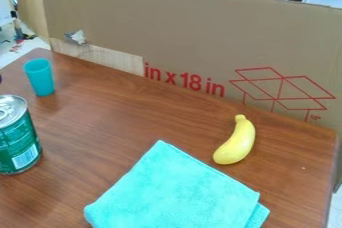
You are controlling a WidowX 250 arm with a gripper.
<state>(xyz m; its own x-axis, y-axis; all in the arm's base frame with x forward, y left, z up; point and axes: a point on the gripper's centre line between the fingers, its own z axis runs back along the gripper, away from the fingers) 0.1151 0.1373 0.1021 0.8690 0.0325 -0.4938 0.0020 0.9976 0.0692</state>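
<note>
Table (127, 127): brown wood, and it carries the whole line-up, towel at the near side, cup way off at the far left.
Cardboard (194, 32): standing tall along the far side, red print and a box drawing facing us.
Towel (174, 192): bright turquoise, folded and spread flat, one corner pointing away toward the cardboard, layered edges peeking out at its right-hand corner.
Gripper: can't tell how wide it stands, nor whether it has hold of anything; which way the banana lies from it, can't tell either.
Can (17, 144): upright at the view's left edge, green label, silvery lid on top, well apart from the towel's far corner.
Banana (239, 143): here's the one with a line to read! Yellow, on its side, just beyond the towel's right-hand slope, near but not touching.
Banana's long axis: running from near the towel out toward the cardboard, with a slight lean to the right; narrow tip at the far end, fat end nearest the cloth, bulge of the curve out to the right, hollow facing left.
Cup (41, 78): teal, upright, out beyond the can, clear across the table from the banana.
</note>
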